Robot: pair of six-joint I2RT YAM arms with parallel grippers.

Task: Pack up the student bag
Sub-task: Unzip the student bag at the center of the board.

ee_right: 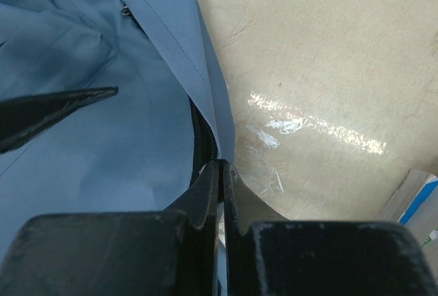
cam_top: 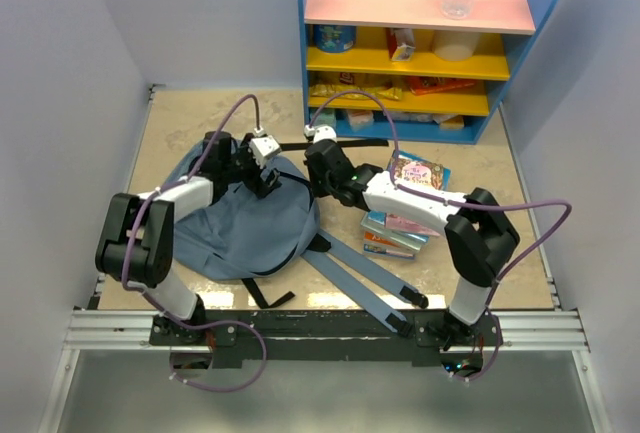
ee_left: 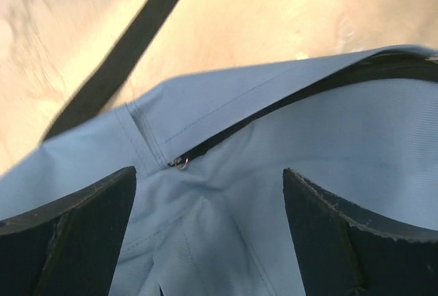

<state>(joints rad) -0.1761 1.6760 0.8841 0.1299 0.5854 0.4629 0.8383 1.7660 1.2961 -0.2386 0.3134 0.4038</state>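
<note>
Our left fingers [ee_left: 75, 231] hang wide open over the student bag [cam_top: 240, 238]. Right fingers [ee_right: 205, 197] are clamped on its rim at 2 o'clock.

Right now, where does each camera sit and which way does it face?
Top external: fixed above and behind the arms, looking down on the table; left arm and right arm show, bases at bottom.
Left wrist: faces down onto the student bag and its zipper; its open jaws show.
Right wrist: faces the bag's edge and table; its jaws are shut on that edge.
Shared: both wrist views show the zipper.
</note>
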